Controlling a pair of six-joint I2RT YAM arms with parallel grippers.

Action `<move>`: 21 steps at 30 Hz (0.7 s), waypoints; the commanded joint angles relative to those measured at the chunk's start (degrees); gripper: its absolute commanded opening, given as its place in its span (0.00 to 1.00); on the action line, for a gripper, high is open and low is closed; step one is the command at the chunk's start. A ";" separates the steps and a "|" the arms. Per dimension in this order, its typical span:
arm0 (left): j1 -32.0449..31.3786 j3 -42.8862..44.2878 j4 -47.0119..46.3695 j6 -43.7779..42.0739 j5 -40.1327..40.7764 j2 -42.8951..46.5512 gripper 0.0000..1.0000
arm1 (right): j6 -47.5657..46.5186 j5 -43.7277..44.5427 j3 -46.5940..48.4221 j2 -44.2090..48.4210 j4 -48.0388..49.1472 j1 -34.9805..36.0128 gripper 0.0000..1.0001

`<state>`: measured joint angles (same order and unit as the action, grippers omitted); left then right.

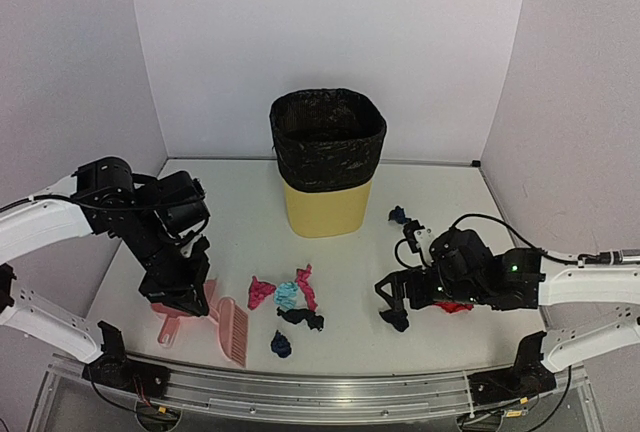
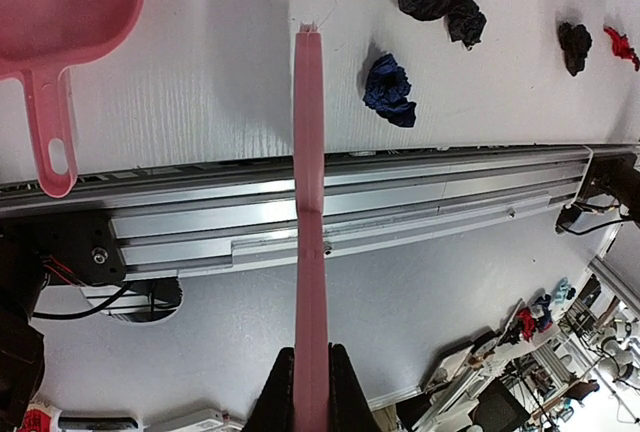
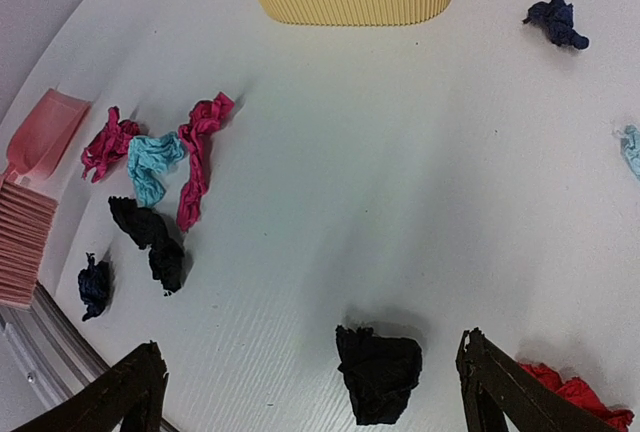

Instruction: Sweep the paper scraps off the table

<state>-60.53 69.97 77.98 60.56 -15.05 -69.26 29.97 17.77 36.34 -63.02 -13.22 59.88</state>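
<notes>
On the white surface (image 1: pixel 240 242), my left pincer (image 2: pixel 310 367), clenched on the pink plastic brush (image 2: pixel 310 202), should drag bristles flat through crumpled paper scraps (image 1: pixel 290 297); right pincer (image 3: pixel 310 382) released.

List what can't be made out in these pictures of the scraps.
Inside the bin: top view, its dark liner hides any contents.
The red scrap: right wrist view, cut by the bottom edge.
One light blue scrap: right wrist view, cut by the right edge.
The dustpan: left wrist view, cut by the top-left corner.
The brush bristles: left wrist view, seen edge-on.
</notes>
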 commanded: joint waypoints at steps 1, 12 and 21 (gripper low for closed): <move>0.15 0.91 0.49 0.61 -1.97 -3.54 0.00 | -0.69 0.10 1.97 0.13 0.81 0.03 0.98; 0.32 14.52 -0.35 -4.65 2.12 -21.72 0.00 | 1.17 3.71 -1.62 6.00 0.74 0.04 0.98; 1.12 30.34 -1.94 -12.83 1.32 -34.75 0.00 | 4.10 6.01 -4.78 11.10 0.74 0.00 0.98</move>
<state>-60.19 93.00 77.04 52.81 -14.52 -99.87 31.88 21.42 32.88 -54.23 -13.26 59.88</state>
